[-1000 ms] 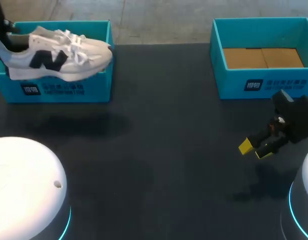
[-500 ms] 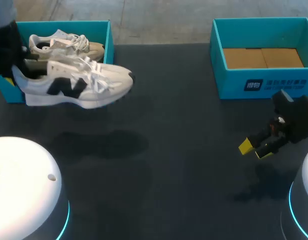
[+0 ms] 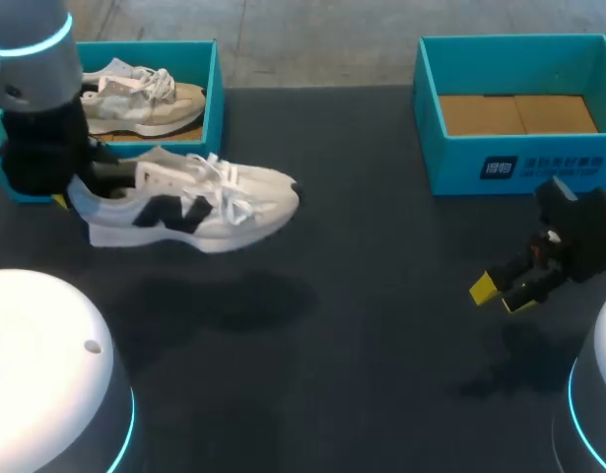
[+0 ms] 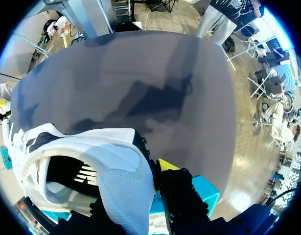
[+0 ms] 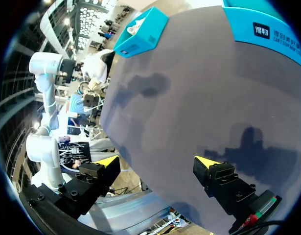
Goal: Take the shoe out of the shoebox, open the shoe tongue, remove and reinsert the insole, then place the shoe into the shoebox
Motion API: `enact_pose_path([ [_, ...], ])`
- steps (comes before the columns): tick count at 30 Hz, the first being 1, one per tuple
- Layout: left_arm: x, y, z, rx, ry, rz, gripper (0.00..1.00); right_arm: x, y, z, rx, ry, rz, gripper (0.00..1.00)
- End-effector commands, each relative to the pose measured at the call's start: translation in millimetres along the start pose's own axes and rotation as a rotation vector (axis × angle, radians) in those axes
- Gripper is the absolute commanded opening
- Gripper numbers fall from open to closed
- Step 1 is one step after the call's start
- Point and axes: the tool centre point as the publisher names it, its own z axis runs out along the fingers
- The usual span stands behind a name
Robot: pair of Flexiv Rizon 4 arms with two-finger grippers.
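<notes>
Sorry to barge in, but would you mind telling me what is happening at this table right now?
The left gripper is shut on the heel of a white shoe, holding it above the table just in front of the left shoebox, where a second shoe lies. The right gripper hangs open over the table near the right shoebox, which holds no shoe. The tongue and insole steps appear not yet begun.
</notes>
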Motion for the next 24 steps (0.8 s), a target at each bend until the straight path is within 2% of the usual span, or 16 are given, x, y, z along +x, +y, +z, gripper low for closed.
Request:
enact_pose_path([
  [1,-18.2,-1.0,13.0,0.007,0.013,0.006,0.0,0.4,-0.8,0.2,0.0,-0.002,0.001,1.0],
  [14,-65.1,-10.4,52.8,-0.013,0.002,0.05,0.0,0.4,-0.8,0.2,0.0,-0.002,0.001,1.0],
  [24,-92.1,-19.1,69.9,-0.012,0.009,0.074,0.0,0.4,-0.8,0.2,0.0,-0.002,0.001,1.0],
])
